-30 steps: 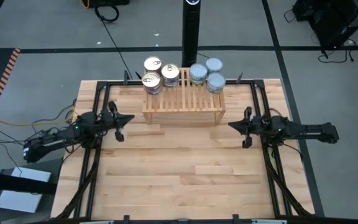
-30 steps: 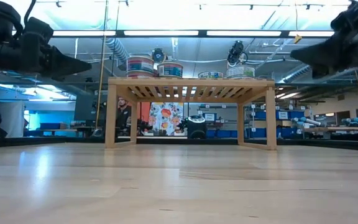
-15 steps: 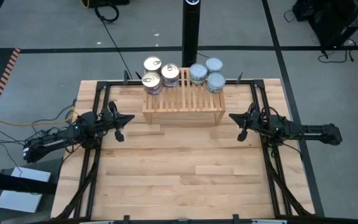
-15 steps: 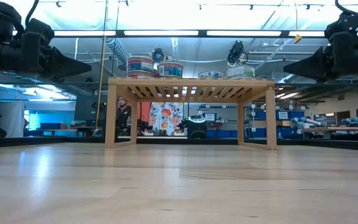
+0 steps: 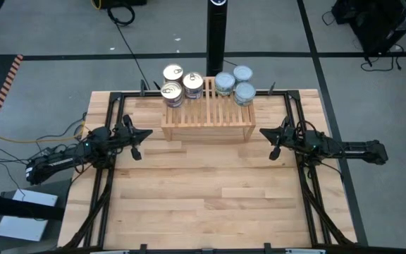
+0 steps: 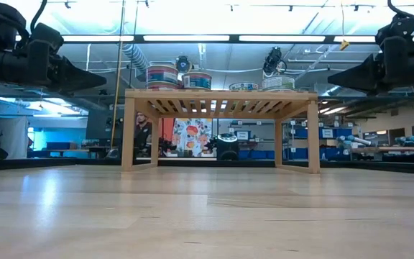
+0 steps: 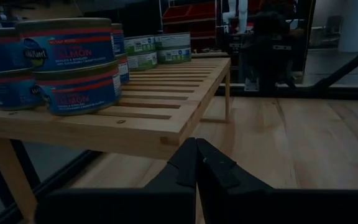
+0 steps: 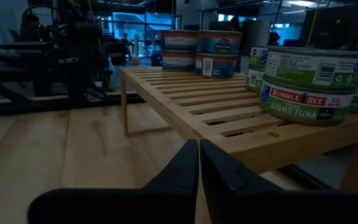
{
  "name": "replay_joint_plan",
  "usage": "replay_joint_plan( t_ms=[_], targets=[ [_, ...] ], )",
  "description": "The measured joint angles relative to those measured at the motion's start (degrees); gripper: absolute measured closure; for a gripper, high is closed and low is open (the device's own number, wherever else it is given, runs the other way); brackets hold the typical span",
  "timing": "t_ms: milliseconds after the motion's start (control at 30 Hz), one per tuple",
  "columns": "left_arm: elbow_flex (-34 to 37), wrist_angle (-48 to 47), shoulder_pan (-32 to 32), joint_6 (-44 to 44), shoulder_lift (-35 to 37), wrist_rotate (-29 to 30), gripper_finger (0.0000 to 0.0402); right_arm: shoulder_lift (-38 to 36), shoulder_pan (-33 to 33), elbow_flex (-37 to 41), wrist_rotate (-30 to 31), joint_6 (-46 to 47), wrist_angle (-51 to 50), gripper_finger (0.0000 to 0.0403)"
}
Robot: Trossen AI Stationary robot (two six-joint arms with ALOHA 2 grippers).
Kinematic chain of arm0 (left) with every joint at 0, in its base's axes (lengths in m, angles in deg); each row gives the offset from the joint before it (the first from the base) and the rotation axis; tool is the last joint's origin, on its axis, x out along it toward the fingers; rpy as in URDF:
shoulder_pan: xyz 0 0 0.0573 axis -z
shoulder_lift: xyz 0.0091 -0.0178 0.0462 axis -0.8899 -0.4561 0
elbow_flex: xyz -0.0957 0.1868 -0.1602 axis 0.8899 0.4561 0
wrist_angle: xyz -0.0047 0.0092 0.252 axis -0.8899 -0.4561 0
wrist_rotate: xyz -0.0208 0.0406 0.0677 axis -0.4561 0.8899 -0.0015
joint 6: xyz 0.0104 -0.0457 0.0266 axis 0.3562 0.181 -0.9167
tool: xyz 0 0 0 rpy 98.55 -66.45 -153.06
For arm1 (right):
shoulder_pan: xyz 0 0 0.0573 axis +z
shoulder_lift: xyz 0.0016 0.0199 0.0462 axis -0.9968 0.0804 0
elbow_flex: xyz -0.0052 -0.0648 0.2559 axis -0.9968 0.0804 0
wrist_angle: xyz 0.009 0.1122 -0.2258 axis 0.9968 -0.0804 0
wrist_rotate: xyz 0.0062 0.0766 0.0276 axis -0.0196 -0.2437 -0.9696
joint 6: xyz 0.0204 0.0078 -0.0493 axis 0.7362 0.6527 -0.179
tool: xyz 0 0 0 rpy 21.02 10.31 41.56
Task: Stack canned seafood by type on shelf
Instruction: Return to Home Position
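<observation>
The shelf (image 5: 208, 113) stands at the far edge of the table (image 5: 203, 201). Along the shelf's rear, the gold-lidded tins (image 5: 193, 85) sit stacked in twos toward its left end. The blue-silver-lidded tins (image 5: 225, 83) sit stacked in twos toward its right end. The left gripper (image 5: 145, 133) hangs off the shelf's left end, fingers (image 7: 185, 163) pressed together and empty. The right gripper (image 5: 264, 133) hangs off the shelf's right end, fingers (image 8: 188, 163) likewise pressed together, holding nothing.

Stacked tins (image 8: 306, 85) on shelf (image 8: 225, 117), hand (image 8: 198, 149) pressed closed
</observation>
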Motion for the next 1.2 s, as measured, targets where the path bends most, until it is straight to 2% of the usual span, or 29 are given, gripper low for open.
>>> replay_joint_plan(
  t_ms=[1200],
  targets=[
    [0.02,0.07,0.02,0.0,0.0,0.07,0.0396,0.0,0.0,-0.04,0.0,-0.11,0.33,0.0371]
  ],
)
